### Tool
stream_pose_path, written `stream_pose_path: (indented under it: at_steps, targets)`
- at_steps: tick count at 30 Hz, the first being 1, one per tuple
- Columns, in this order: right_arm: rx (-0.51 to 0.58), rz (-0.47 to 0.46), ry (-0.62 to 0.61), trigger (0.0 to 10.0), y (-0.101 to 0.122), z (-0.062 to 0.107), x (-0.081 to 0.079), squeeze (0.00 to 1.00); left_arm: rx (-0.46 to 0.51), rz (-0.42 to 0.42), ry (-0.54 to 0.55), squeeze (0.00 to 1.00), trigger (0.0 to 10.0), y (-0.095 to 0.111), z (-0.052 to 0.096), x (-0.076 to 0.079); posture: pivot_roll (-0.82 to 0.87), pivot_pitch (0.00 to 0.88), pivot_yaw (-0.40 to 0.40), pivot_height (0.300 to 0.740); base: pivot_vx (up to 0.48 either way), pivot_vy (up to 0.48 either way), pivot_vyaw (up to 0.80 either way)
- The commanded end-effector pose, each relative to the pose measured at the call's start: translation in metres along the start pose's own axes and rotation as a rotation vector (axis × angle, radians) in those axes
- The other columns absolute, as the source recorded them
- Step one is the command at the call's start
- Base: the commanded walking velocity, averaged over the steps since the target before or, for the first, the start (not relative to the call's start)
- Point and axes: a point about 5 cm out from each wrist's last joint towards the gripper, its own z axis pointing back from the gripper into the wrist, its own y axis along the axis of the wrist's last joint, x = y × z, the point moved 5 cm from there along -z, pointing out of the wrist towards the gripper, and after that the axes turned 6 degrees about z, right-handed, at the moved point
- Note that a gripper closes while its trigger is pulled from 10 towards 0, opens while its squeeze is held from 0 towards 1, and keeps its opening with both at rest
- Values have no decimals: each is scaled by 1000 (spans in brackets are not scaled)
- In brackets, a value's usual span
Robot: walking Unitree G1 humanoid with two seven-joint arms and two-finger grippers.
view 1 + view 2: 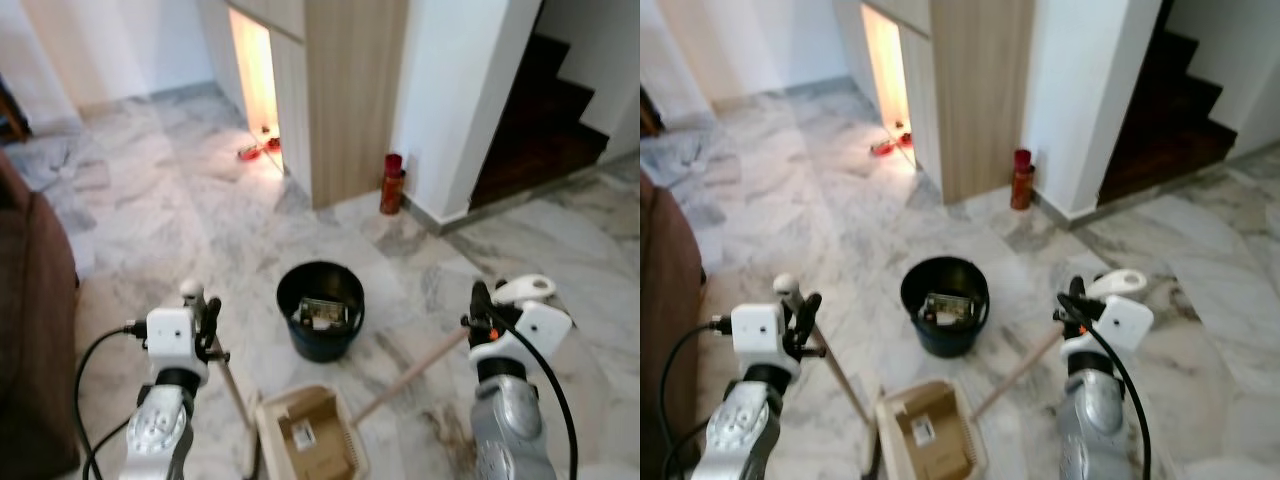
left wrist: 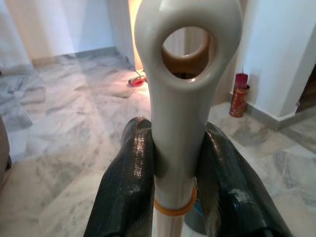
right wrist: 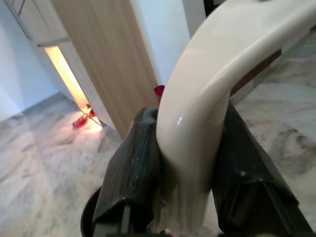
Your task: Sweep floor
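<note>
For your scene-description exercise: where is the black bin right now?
In the left eye view, the black bin stands on the marble floor, centre, between the two grippers and just beyond the dustpan.

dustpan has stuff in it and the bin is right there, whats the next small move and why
Probably lift the dustpan with the right gripper, which is shut on its handle, and tip it over the black bin just ahead. Paper scraps sit in the pan, and the bin already holds trash.

Right end effector (image 3: 185, 197): two black fingers (image 3: 131, 168) clamped on curved cream plastic handle (image 3: 207, 94). Behind: light wooden cabinet panel (image 3: 106, 64), grey marble floor (image 3: 44, 163), small red item (image 3: 81, 120) in warm glow.
</note>
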Motion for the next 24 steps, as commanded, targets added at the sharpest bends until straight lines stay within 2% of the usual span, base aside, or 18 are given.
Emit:
stream_pose_path:
  at_steps: [1, 19, 24]
  targets:
    - [40, -23, 17, 10000, 11, -4, -9, 0, 38, -17, 6, 0, 10000, 11, -3, -4, 19, 0, 8, 740, 0, 0, 0]
    - [20, -36, 17, 10000, 8, -4, -10, 0, 41, -26, 10, 0, 10000, 11, -4, -5, 21, 0, 11, 740, 0, 0, 0]
    - [9, -45, 24, 10000, 6, -5, -11, 0, 42, -26, 11, 0, 10000, 11, -4, -5, 23, 0, 10, 740, 0, 0, -800]
